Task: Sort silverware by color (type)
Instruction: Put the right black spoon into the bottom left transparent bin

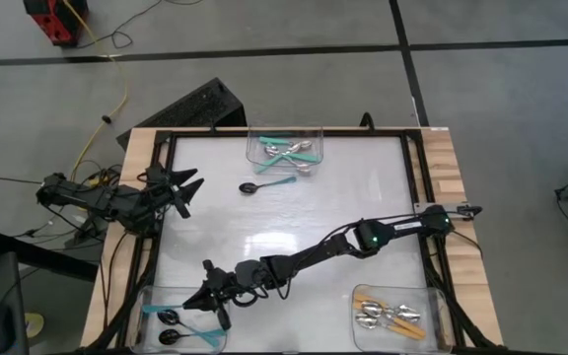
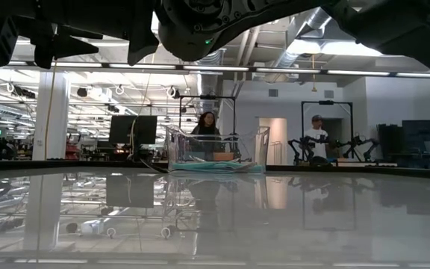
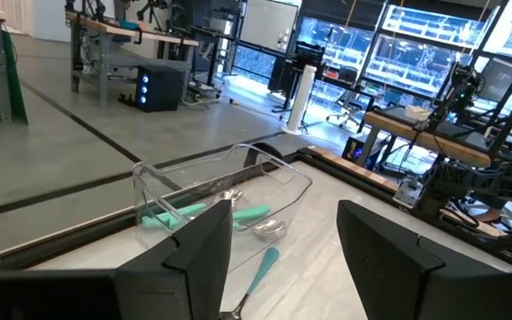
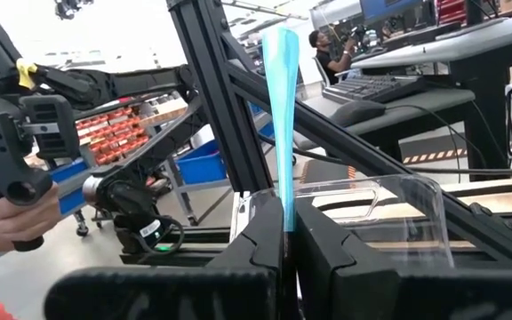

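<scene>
My right gripper (image 1: 190, 303) reaches to the near left corner and is shut on a spoon's teal handle (image 4: 283, 116), over the clear near-left bin (image 1: 148, 296), which holds black-bowled spoons (image 1: 171, 337). One black-bowled, teal-handled spoon (image 1: 264, 185) lies flat on the table before the far bin (image 1: 286, 148), which holds silver spoons with teal handles. My left gripper (image 3: 283, 240) waits open at the table's left edge, facing that bin (image 3: 220, 191) and the lone spoon (image 3: 260, 271). My right gripper pinches the teal handle (image 4: 285, 218) between its two fingers, coming about level from the table's right. The handle's free end sticks out beyond the fingertips (image 1: 156, 309), over the bin. The fingers hide the spoon's bowl end. The spoon is lifted clear.
A third clear bin (image 1: 397, 316) at the near right holds orange-handled spoons. A black frame (image 1: 161, 148) runs round the white table top. In the low view the far bin (image 2: 215, 153) stands mid-table; people and benches show in the room beyond.
</scene>
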You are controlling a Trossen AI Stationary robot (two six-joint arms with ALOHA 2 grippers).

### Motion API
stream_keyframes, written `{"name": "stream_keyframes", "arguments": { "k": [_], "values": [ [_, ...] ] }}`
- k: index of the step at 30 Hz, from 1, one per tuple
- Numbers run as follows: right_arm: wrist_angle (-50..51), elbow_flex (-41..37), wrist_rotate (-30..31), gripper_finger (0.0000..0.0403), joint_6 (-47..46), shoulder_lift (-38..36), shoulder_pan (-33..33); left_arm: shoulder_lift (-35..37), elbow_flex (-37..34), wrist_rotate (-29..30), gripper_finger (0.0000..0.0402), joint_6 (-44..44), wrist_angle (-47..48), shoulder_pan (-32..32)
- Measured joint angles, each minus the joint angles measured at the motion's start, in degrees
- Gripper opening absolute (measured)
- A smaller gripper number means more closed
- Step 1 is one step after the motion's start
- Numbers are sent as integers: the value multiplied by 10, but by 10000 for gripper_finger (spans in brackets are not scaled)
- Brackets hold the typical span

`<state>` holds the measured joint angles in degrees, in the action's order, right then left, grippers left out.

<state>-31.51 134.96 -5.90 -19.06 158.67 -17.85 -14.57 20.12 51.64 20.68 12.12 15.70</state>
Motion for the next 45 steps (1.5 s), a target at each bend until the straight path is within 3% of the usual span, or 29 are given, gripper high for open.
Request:
{"name": "stream_keyframes", "arguments": {
  "k": [27,37,45],
  "values": [
    [11,0,2,42,-21,0,7,0,0,0,190,0,0,0],
    [11,0,2,74,-19,0,7,0,0,0,190,0,0,0],
    [11,1,2,77,-17,0,10,0,0,0,190,-1,0,0]
  ]
}}
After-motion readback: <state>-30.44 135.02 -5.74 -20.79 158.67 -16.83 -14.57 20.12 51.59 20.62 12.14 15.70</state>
